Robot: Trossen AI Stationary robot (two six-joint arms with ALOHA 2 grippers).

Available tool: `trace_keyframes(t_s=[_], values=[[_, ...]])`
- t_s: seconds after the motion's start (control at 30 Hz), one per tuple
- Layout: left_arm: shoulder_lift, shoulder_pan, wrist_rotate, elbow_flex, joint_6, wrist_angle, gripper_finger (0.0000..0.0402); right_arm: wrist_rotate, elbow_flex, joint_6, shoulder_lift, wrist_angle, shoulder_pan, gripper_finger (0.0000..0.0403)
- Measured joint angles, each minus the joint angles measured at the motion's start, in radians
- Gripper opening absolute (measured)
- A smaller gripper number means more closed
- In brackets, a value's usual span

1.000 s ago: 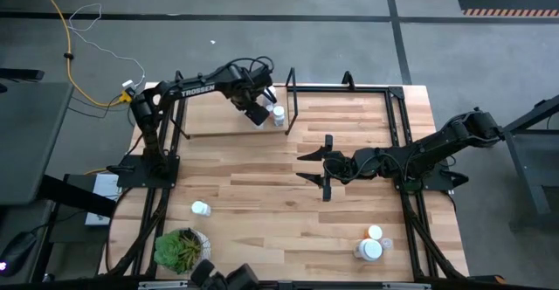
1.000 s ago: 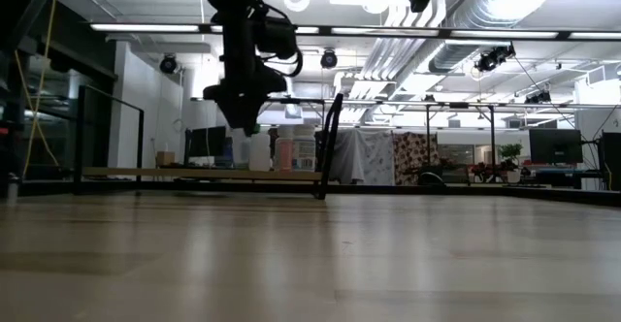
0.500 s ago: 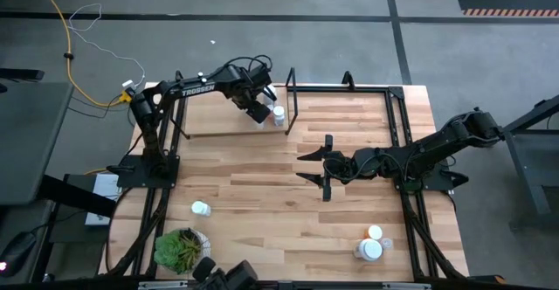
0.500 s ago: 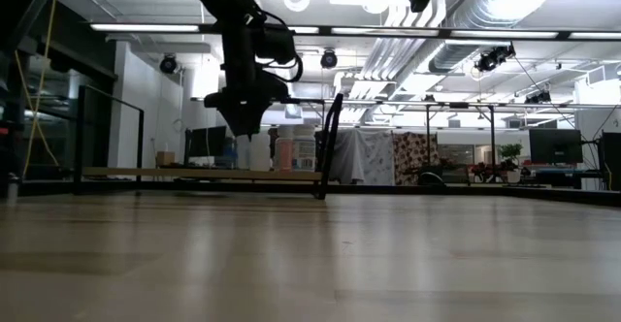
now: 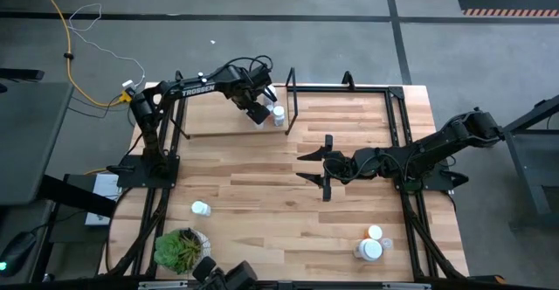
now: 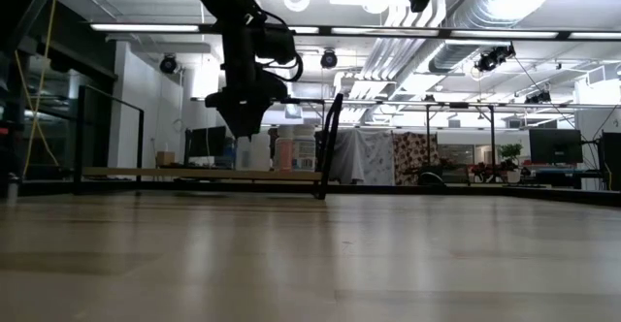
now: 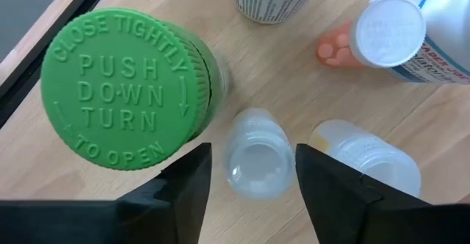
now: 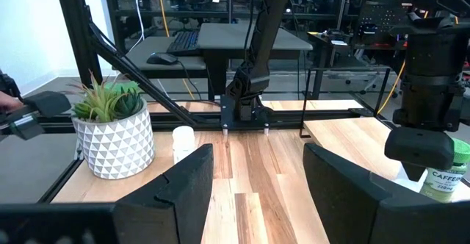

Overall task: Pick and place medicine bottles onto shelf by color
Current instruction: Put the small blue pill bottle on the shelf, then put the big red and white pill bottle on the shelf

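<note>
Over the shelf at the table's far left, the left gripper hangs with jaws spread, holding nothing, straddling a small clear-capped bottle. Beside it stand a green-capped bottle, a yellowish bottle and a white-capped bottle. These look light, rigid and smooth, so likely slippery and easily tipped; grip the body just below the cap. The right gripper waits mid-table, fingers apart.

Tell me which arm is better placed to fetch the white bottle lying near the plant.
Left, probably. Its side holds that white bottle; the left gripper is open over the shelf. The right gripper hangs mid-table.
</note>
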State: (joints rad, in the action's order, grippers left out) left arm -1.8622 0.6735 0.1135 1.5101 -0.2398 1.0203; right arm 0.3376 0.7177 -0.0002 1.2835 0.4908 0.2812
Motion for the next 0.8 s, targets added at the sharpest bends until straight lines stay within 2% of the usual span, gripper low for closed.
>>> trace_keyframes(t_s=[0.23,0.53,0.67,0.8], values=[[0.0,0.002,0.004,0.024,0.008,0.02,0.0223,0.0,0.0,0.0,0.0,0.0,0.0,0.0204],[0.017,0.001,0.006,0.196,0.008,0.138,0.0234,0.0,0.0,0.0,0.0,0.0,0.0,0.0204],[0.109,-0.031,0.008,0.176,0.047,0.043,0.0234,0.0,0.0,0.0,0.0,0.0,0.0,0.0204],[0.26,-0.083,0.002,0.066,0.061,-0.13,0.0234,0.0,0.0,0.0,0.0,-0.01,0.0,0.0204]])
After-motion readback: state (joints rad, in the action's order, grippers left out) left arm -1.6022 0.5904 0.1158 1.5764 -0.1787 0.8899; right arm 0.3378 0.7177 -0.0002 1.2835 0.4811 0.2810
